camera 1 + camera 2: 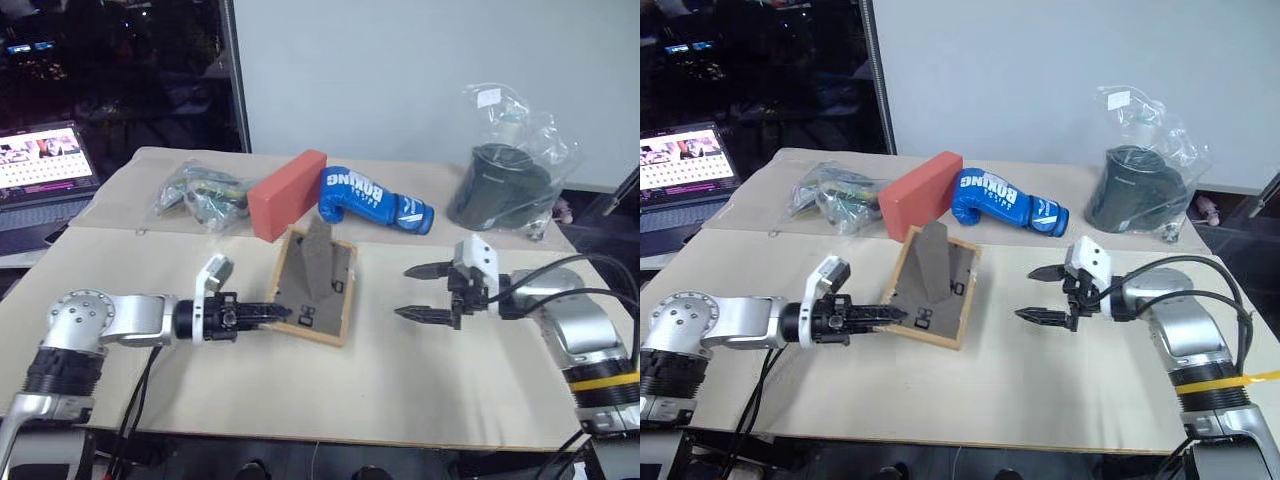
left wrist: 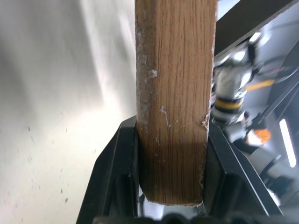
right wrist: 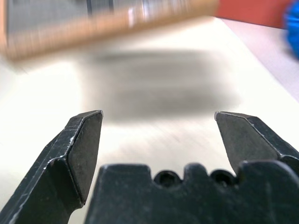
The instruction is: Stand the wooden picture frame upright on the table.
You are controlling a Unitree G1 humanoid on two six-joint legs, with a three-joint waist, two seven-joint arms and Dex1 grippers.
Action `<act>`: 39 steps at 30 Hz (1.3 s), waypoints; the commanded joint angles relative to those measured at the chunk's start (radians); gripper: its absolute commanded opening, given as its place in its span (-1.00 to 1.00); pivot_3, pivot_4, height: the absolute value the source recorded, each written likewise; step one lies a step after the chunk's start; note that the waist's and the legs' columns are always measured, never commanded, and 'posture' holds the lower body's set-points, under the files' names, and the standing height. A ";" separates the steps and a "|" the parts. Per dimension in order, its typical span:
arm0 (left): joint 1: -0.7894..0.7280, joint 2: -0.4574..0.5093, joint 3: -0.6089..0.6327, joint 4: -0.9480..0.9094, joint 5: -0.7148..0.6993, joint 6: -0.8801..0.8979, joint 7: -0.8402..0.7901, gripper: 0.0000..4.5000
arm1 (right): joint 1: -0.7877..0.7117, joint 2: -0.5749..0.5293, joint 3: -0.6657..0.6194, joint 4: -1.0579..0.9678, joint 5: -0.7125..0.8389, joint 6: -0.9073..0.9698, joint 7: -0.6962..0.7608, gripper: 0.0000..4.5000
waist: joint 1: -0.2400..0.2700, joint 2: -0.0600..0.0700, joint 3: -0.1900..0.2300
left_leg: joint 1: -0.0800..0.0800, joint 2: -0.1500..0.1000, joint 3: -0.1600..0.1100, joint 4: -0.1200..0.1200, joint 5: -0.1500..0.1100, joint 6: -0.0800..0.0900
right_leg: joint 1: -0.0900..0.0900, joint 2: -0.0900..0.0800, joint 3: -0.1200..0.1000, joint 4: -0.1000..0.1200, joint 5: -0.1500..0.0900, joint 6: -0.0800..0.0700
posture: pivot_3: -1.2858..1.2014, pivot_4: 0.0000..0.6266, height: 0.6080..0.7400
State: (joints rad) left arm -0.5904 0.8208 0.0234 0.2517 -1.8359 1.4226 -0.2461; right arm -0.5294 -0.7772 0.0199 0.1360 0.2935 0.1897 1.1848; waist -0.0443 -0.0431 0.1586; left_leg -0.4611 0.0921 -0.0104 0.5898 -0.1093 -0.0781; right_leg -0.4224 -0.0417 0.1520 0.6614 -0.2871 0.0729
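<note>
Left claw [image 1: 283, 312]: clenched on the wooden picture frame [image 1: 318, 287]; in the left wrist view its two black fingers [image 2: 119, 172] press both faces of the frame's light-wood edge, which runs up between them.
Right claw [image 1: 424, 292]: released, fingers spread wide with nothing between them; it hangs just above the table [image 1: 420, 380], pointing toward the frame across a bare stretch of tabletop.
Picture frame: at the left claw's tip, gripped at its near left corner; its dark back faces up with the fold-out stand [image 1: 319, 255] sticking up from it. The frame looks tilted, its gripped edge off the table; whether the far edge rests on the surface I cannot tell.
Beyond the frame: a red block [image 1: 287, 193] lies just past its far edge, and a blue boxing glove [image 1: 373, 199] lies beside the block, on the right claw's side.
Beyond the left claw: a crumpled clear bag [image 1: 200, 195] with dark items inside, next to the red block.
Beyond the right claw: a dark round container in a clear plastic bag [image 1: 505, 175], at the table's far corner.
Surface: light beige tabletop of two panels, with a seam running across behind the frame.
Room: a pale wall [image 1: 400, 70] behind the table; a dark window and an open laptop [image 1: 45, 165] with a lit screen off the left claw's side.
</note>
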 commanded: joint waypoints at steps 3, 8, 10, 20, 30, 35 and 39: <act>-0.037 -0.033 0.005 0.069 -0.060 0.033 -0.035 -0.49 | 0.018 0.025 0.025 0.154 -0.408 -0.684 -0.385 0.99 | 0.000 0.000 0.000 | 0.000 0.000 0.000 0.001 0.000 0.000 | 0.000 0.000 0.000 0.001 0.000 0.000 | 0.03 -0.52 0.80; -0.051 -0.068 -0.005 0.094 -0.065 0.047 -0.025 -0.49 | 0.018 0.084 0.057 0.182 -0.679 -0.960 -0.709 0.99 | -0.001 0.000 0.000 | 0.000 -0.001 0.000 0.001 0.000 0.000 | 0.000 0.000 0.000 0.001 0.000 0.000 | 0.03 -0.52 0.80; -0.056 -0.076 -0.011 0.096 -0.073 0.053 -0.021 -0.49 | 0.002 0.110 0.065 0.170 -0.763 -0.984 -0.806 0.99 | -0.001 0.000 0.000 | 0.000 -0.001 0.000 0.001 0.000 0.000 | 0.000 0.000 0.000 0.002 0.001 -0.002 | 0.03 -0.52 0.80; -0.020 -0.082 -0.065 0.042 -0.136 0.048 0.030 -0.49 | -0.105 0.183 0.103 0.162 -0.898 -1.030 -1.049 0.99 | 0.001 0.000 0.000 | 0.001 -0.001 -0.002 0.001 0.001 -0.001 | 0.002 0.000 0.000 0.003 0.002 -0.003 | 0.03 -0.52 0.80; -0.011 -0.072 -0.067 -0.006 -0.136 0.026 0.022 -0.49 | -0.143 0.191 0.195 0.187 -1.003 -1.070 -1.126 0.99 | 0.000 0.000 0.000 | 0.001 -0.002 -0.002 0.001 0.001 0.000 | 0.002 -0.001 0.000 0.003 0.002 -0.004 | 0.03 -0.52 0.80; 0.006 -0.056 -0.066 -0.027 -0.127 0.012 0.029 -0.49 | -0.161 0.186 0.178 0.205 -0.986 -1.060 -1.158 0.51 | 0.001 0.000 0.000 | 0.001 -0.002 -0.003 0.001 0.002 0.000 | 0.003 -0.002 0.000 0.003 0.002 -0.003 | 0.03 -0.52 0.80; 0.050 -0.046 -0.046 -0.167 -0.044 0.021 -0.034 -0.49 | -0.157 0.176 0.174 0.205 -0.995 -1.063 -1.180 -0.08 | -0.002 0.000 0.000 | 0.001 -0.002 -0.003 0.001 0.002 0.000 | 0.003 -0.002 -0.001 0.003 0.002 -0.003 | 0.03 -0.52 0.80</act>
State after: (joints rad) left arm -0.5583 0.7607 -0.0236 0.1728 -1.9211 1.4258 -0.2567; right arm -0.6593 -0.5869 0.2284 0.3591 -0.7294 -0.8767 0.0362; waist -0.0462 -0.0430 0.1587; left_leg -0.4596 0.0897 -0.0132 0.5908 -0.1078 -0.0784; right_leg -0.4195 -0.0435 0.1517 0.6646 -0.2847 0.0695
